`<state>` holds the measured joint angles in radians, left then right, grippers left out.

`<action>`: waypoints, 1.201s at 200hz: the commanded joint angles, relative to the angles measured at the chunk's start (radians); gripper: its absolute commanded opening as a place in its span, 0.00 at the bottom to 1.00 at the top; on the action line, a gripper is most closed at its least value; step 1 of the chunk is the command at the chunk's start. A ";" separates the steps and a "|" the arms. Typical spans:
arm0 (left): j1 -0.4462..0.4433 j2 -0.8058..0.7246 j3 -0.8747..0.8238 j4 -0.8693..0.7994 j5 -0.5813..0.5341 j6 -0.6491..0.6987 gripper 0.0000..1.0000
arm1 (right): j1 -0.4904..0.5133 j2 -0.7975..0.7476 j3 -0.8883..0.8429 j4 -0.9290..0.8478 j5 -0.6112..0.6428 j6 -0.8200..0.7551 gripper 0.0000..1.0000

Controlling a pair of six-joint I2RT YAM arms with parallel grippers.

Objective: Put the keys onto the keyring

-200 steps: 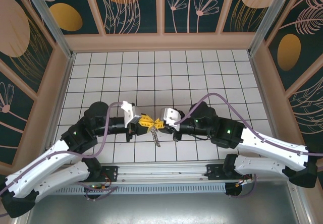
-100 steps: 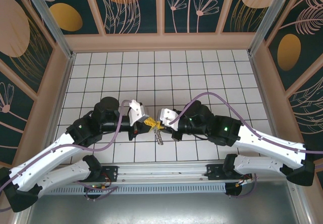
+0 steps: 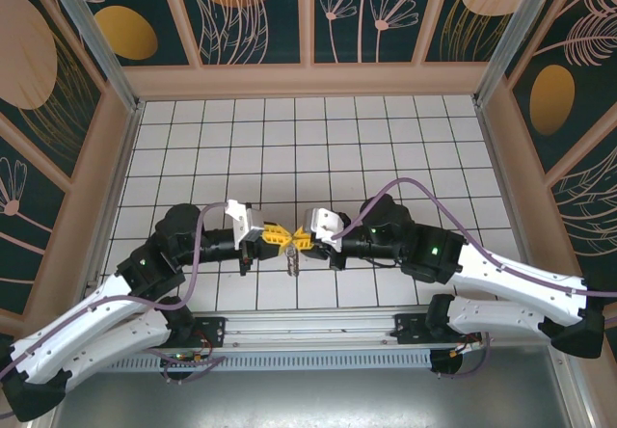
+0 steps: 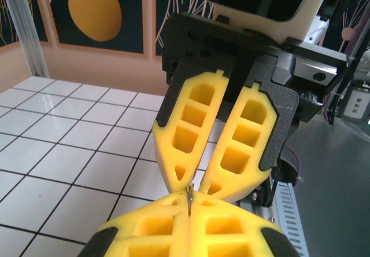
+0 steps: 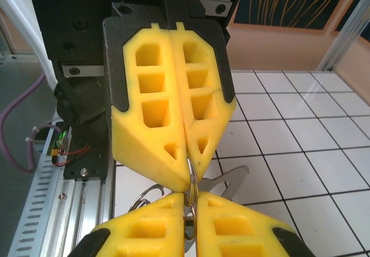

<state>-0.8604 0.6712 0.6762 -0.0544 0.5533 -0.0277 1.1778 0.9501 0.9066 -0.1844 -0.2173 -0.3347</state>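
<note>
My two grippers meet tip to tip above the tiles near the front rail. The left gripper (image 3: 282,237) (image 4: 189,204) is shut on the keyring (image 4: 189,195), a thin metal ring seen edge-on between its yellow fingertips. In the right wrist view the keyring (image 5: 191,179) runs from the shut left gripper (image 5: 187,182) down into the narrow gap of my right gripper (image 5: 190,204) (image 3: 295,239), whose jaws stand slightly parted around it. A silver key (image 5: 232,182) hangs from the ring; from above, the key (image 3: 292,263) dangles below the fingertips.
Another thin wire loop (image 5: 141,197) hangs beside the ring. The metal front rail (image 3: 308,327) lies just in front of the grippers' meeting point. White tiled floor (image 3: 308,148) stretches to the far wall, with panelled walls on the left and right.
The left arm swung forward and back, and its gripper is level again. The hanging key shifted slightly left. The right jaws have parted a little.
</note>
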 commanded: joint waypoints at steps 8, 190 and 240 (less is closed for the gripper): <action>-0.006 -0.017 -0.011 0.192 0.041 -0.048 0.00 | 0.000 0.005 -0.028 0.039 -0.046 0.013 0.15; -0.006 0.082 0.141 -0.197 -0.029 0.085 0.09 | -0.001 -0.001 0.015 -0.075 0.134 -0.011 0.00; -0.006 0.137 0.185 -0.335 -0.065 0.145 0.15 | 0.003 0.070 0.103 -0.179 0.167 -0.045 0.00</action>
<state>-0.8639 0.7940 0.8272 -0.2848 0.4946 0.0692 1.1801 0.9955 0.9501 -0.2813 -0.1215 -0.3435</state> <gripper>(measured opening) 0.157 0.046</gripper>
